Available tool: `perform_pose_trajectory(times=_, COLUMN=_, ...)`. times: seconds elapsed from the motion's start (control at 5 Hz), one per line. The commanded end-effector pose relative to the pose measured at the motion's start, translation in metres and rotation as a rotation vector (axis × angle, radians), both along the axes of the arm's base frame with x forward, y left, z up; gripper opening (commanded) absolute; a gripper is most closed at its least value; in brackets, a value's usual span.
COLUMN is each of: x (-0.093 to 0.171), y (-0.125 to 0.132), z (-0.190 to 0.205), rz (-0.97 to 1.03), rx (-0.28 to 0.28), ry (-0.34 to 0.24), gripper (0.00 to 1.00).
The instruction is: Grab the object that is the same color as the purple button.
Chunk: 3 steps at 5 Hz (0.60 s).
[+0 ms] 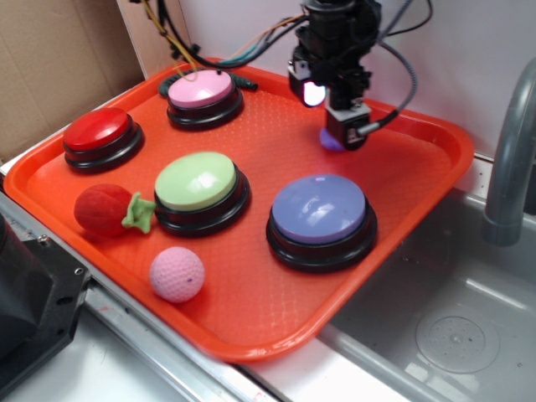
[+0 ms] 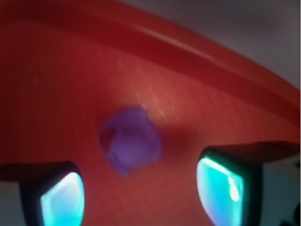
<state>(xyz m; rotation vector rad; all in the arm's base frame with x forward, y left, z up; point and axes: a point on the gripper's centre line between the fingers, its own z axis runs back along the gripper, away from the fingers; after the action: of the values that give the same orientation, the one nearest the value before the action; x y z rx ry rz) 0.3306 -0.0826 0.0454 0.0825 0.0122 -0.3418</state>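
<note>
Orange tray (image 1: 419, 201) on a counter beside a grey sink (image 1: 452, 318), with a grey faucet (image 1: 512, 142) at the right edge

Near the tray's far right corner: gripper (image 1: 345, 134) lowered over the small purple duck (image 1: 331, 141), mostly hidden behind the black finger in the exterior view. In the wrist view, purple duck (image 2: 130, 143) blurred, lying on the tray floor (image 2: 56, 94) between the two fingers (image 2: 63, 200), nearer the left one, apparently touching neither. Gripper (image 2: 141, 197) spread wide, holding nothing

Toward the tray's near right edge: purple button (image 1: 319, 209), lavender dome on a black base, well apart from the duck

Centre of the tray: green button (image 1: 196, 181). Far edge: pink button (image 1: 201, 87), with cables (image 1: 180, 42) trailing behind. Left edge: red button (image 1: 99, 129)

Just beside the green button, on its left: red plush strawberry (image 1: 104, 209), green leaves touching the button's base. Near edge, in front of the green button: pink dimpled ball (image 1: 177, 274)

Cardboard (image 1: 59, 59) past the far left corner
</note>
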Motion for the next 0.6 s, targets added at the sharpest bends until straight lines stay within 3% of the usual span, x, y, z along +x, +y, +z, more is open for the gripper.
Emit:
perform_pose_trajectory(times=0.0, x=0.016, y=-0.004, z=-0.003, rz=0.043, rx=-0.078, ry=-0.05, gripper=0.0)
perform_pose_trajectory(times=0.4, x=0.006, y=0.0, z=-0.012, rz=0.063, rx=-0.074, ry=-0.011, gripper=0.0)
